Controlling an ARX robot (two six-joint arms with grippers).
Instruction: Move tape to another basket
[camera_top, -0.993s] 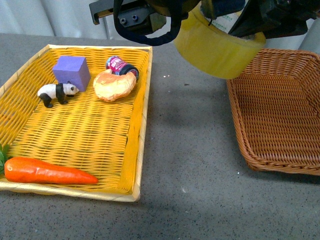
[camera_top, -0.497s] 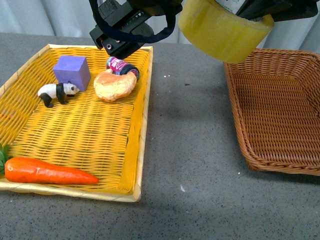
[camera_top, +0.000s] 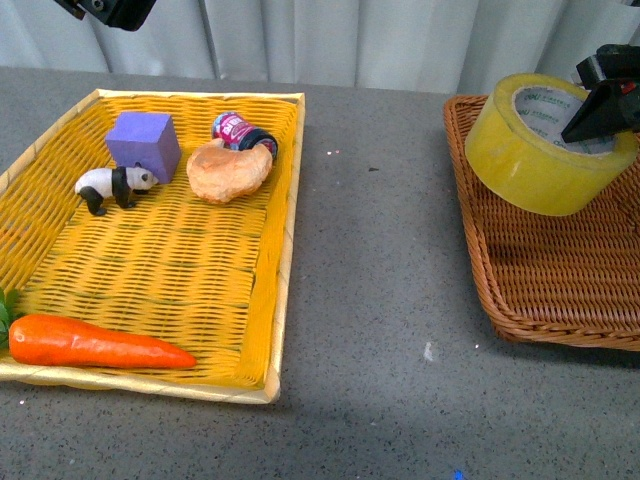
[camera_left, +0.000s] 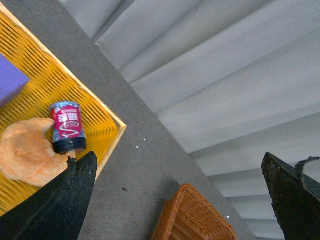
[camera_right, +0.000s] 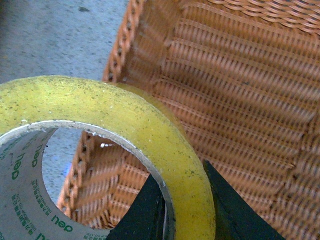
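Partly cropped, right tool (camera_top: 604, 101) pinches tape (camera_top: 540, 160) wall over basket (camera_top: 560, 290) — left tool (camera_left: 178, 156) spread wide, only tips showing.

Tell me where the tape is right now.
Front view, far right: the tape hangs tilted in the right gripper, over the far end of the brown basket, well away from the yellow tray.

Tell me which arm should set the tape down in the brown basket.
Right. The right gripper clamps the tape above the brown basket; the left gripper hangs open and empty, off by the yellow tray.
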